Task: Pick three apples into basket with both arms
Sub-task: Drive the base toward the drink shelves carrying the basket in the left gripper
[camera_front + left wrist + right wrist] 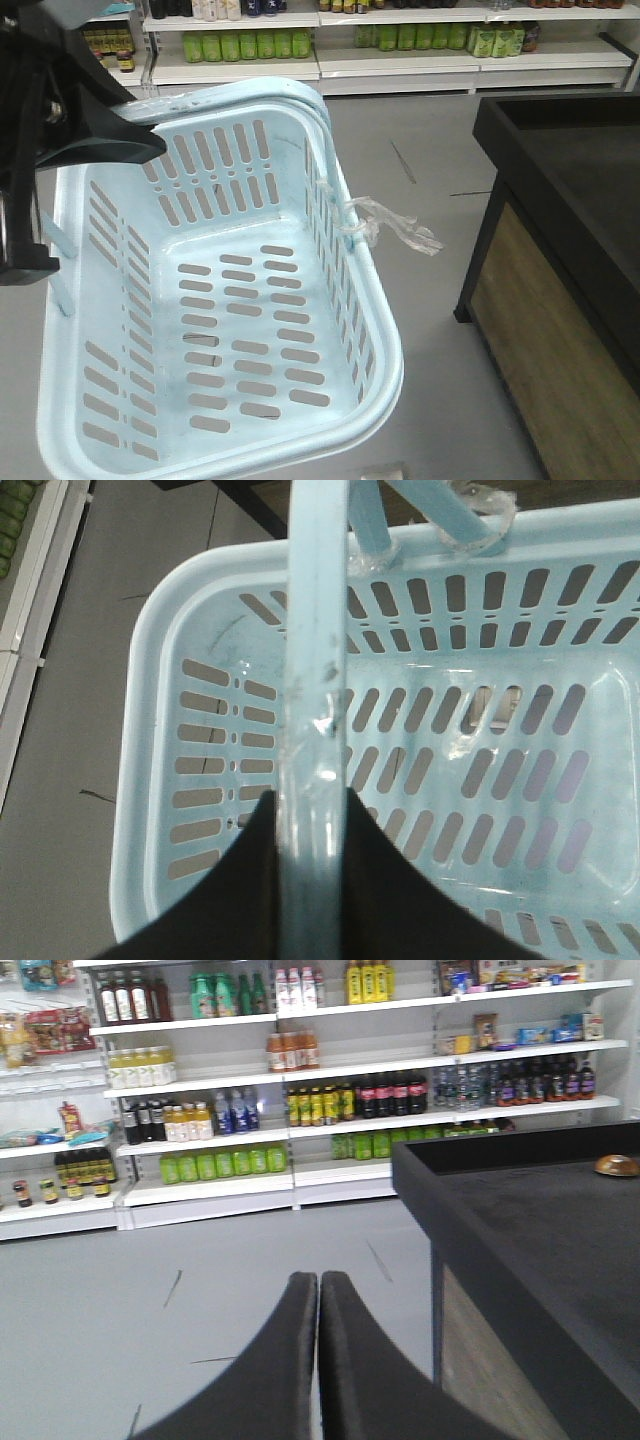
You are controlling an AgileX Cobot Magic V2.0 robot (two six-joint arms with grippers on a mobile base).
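**Front view**
- You see the basket (385,345): pale blue, with slotted walls and bottom. It is lifted clear of the grey floor (440,180) and tilted, and its whole bottom is in sight.
- A clear plastic scrap (395,225) is tied to the basket's right rim and hangs outward.
- The left arm (30,150) is black and sits at the upper left. One dark finger reaches over the basket's upper left corner. You cannot judge the grip from this view.
- A dark desk (570,170) with a wood-grain side panel stands to the right, apart from the basket.
- Shelves (400,62) line the back, with a row of green bottles (245,44).

**Left wrist view**
- You look down into the basket from above.
- The left claw (315,890) is clamped on the handle (315,680). The pale blue bar runs straight up between the two black fingers (400,910), which press it from both sides.
- The handle crosses the basket's open top to the far rim.
- Floor shows past the basket's left side.

**Right wrist view**
- The right claw (318,1360) has its fingers pressed flat together, with no gap and nothing between them. It hangs above the floor.
- The desk's corner is just to the claw's right.
- A small rounded orange-brown thing (617,1165) lies on the desk's far edge, too blurred for you to name.
- Stocked shelves of bottles fill the background.
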